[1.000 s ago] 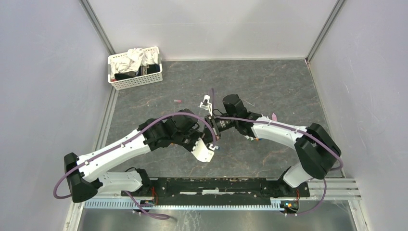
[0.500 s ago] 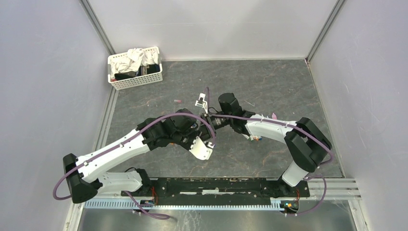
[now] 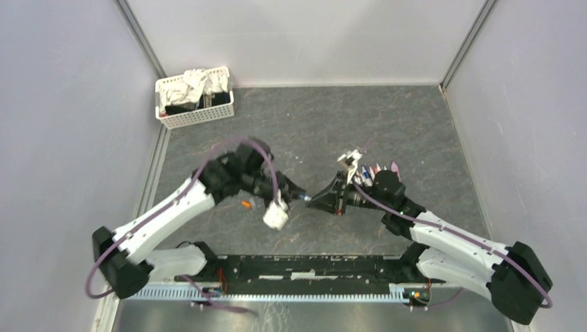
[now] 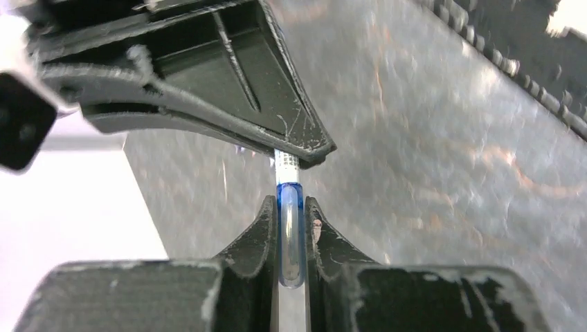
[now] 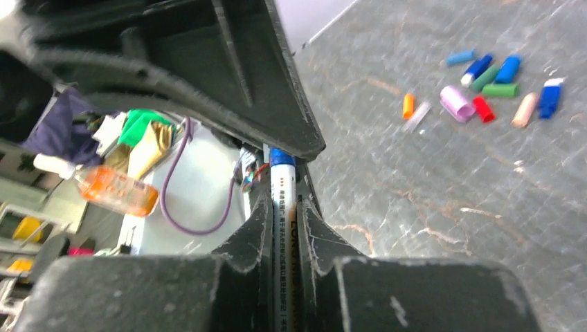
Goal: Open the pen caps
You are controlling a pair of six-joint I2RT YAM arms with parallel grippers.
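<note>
Top external: left hand and right hand meet tip to tip above the bench.
Left wrist: left hand clamped on the blue cap; the white pen barrel runs from it into the right hand.
Right wrist: right hand clamped on the pen barrel. Loose caps lie clustered on the bench beyond.

The black-and-white left arm and right arm meet near the middle of the dark grey marbled table. The left gripper and right gripper are tip to tip, a tiny blue pen cap between them. A small orange cap lies beside the left arm. A row of pens lies by the right wrist. A white plastic lattice basket holding crumpled cloths sits in the far left corner.
</note>
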